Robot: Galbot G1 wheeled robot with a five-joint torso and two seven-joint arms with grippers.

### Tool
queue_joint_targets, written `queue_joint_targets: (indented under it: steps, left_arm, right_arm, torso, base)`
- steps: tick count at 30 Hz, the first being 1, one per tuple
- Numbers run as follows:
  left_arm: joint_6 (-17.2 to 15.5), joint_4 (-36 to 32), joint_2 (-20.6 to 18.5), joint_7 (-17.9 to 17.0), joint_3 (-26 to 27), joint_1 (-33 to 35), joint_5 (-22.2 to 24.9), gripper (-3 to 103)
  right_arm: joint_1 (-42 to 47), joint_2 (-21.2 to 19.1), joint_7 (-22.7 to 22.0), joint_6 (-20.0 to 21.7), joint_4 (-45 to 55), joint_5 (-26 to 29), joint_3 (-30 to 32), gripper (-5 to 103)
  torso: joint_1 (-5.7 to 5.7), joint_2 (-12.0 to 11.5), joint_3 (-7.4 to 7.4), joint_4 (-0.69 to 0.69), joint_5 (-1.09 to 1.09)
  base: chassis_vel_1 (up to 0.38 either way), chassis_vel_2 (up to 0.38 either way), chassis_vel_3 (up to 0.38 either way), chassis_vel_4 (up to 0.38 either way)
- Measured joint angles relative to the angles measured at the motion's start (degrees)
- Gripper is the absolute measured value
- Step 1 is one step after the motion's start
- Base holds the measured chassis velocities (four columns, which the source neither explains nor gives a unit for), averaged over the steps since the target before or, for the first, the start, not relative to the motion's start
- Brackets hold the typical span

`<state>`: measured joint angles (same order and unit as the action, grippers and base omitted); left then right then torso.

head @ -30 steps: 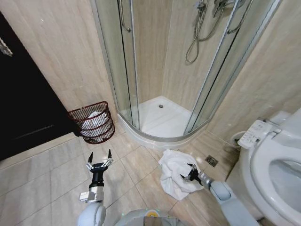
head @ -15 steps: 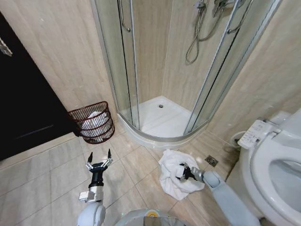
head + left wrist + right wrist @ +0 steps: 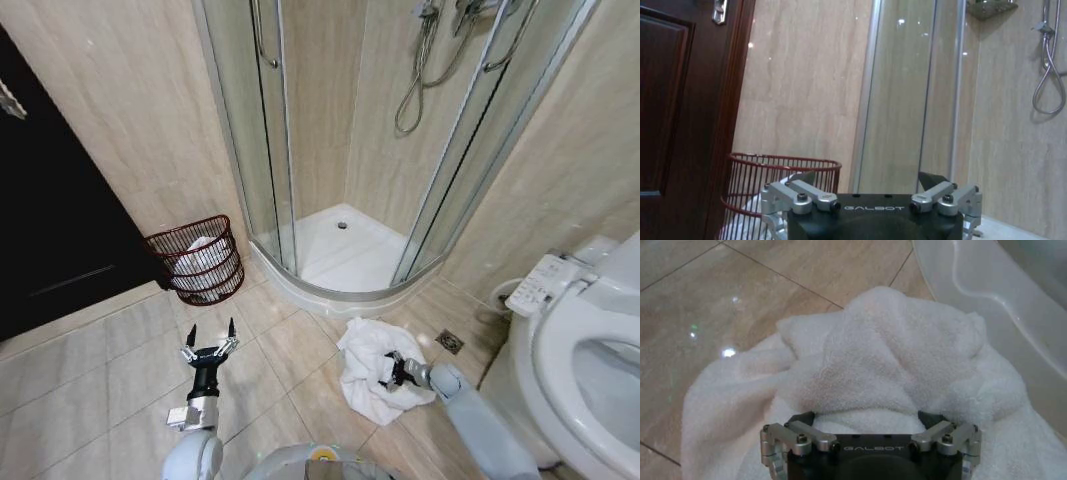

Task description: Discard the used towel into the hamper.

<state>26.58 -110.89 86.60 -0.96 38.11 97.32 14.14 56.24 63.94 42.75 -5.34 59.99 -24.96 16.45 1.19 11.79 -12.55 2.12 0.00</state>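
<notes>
The right end effector (image 3: 391, 372) presses into a crumpled white towel (image 3: 372, 380) on the tiled floor (image 3: 100, 380), its fingers spread around a raised fold (whether they yet pinch the cloth cannot be told). At nine o'clock from it the left end effector (image 3: 211, 341) hangs idle, fingers apart. Farther off, at ten o'clock, the hamper (image 3: 197, 259) stands by the shower door (image 3: 262, 130). The towel looks soft, light and floppy; a bunched ridge seems the best hold.
</notes>
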Motion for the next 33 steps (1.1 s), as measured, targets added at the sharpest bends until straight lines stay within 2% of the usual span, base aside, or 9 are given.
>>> queue_joint_targets:
  steps: [3, 4, 6, 10, 13, 21, 24, 27, 33]
  left_arm:
    - [0.0, 0.0, -0.2, 0.0, 0.1, 0.0, 0.0, 100]
    - [0.0, -0.1, -0.3, 0.0, 0.1, 0.0, 0.1, 100]
    - [0.0, -0.1, -0.3, 0.0, 0.2, 0.0, 0.1, 100]
    - [0.0, -0.4, -0.4, 0.0, 0.2, 0.1, 0.2, 100]
    - [0.0, -0.7, -0.4, 0.0, 0.2, 0.1, 0.2, 100]
    - [0.0, -0.8, -0.4, 0.0, 0.2, 0.0, 0.2, 100]
    - [-0.1, -1.1, -0.2, 0.0, 0.1, 0.2, 0.0, 100]
    - [-0.1, -1.3, -0.2, 0.1, 0.1, 0.2, 0.0, 100]
    - [-0.3, -1.6, -0.1, 0.1, 0.1, 0.2, -0.2, 100]
  right_arm:
    - [0.1, 0.4, -0.2, -0.3, -0.4, 0.1, 0.2, 103]
    - [0.1, 0.7, -0.6, -0.6, -0.8, 0.3, 0.3, 96]
    - [0.1, 0.9, -0.9, -0.6, -0.9, 0.6, 0.3, 96]
    - [-0.1, 1.2, -1.6, -0.6, -1.1, 1.2, 0.3, 83]
    - [-0.2, 1.2, -1.8, -0.6, -1.4, 1.4, 0.6, 66]
    - [0.1, 1.1, -2.1, -0.8, -2.0, 1.9, 1.5, 45]
    - [0.2, 1.1, -2.4, -1.0, -2.1, 2.4, 1.6, 28]
    - [0.2, 1.1, -3.2, -1.0, -2.0, 2.9, 1.3, 19]
    - [0.3, 0.9, -4.8, -1.0, -1.9, 3.6, 1.0, 11]
  torso:
    - [0.0, 0.0, 0.0, 0.0, 0.0]
    - [0.0, 0.0, 0.0, 0.0, 0.0]
    - [0.0, 0.0, 0.0, -0.01, 0.0]
    - [0.0, 0.0, 0.0, 0.0, 0.0]
    - [0.0, 0.0, 0.0, 0.0, 0.0]
    - [0.0, 0.0, 0.0, 0.0, 0.01]
    - [0.0, 0.0, 0.0, 0.0, 0.01]
    - [0.0, 0.0, 0.0, 0.0, 0.01]
    - [0.0, 0.0, 0.0, 0.0, 0.01]
  base:
    - [0.0, 0.0, 0.0, 0.0]
    - [0.0, 0.0, 0.0, 0.0]
    - [0.0, 0.0, 0.0, 0.0]
    - [0.0, 0.0, 0.0, 0.0]
    - [0.0, 0.0, 0.0, 0.0]
    - [0.0, 0.0, 0.0, 0.0]
    - [0.0, 0.0, 0.0, 0.0]
    - [0.0, 0.0, 0.0, 0.0]
    - [0.0, 0.0, 0.0, 0.0]
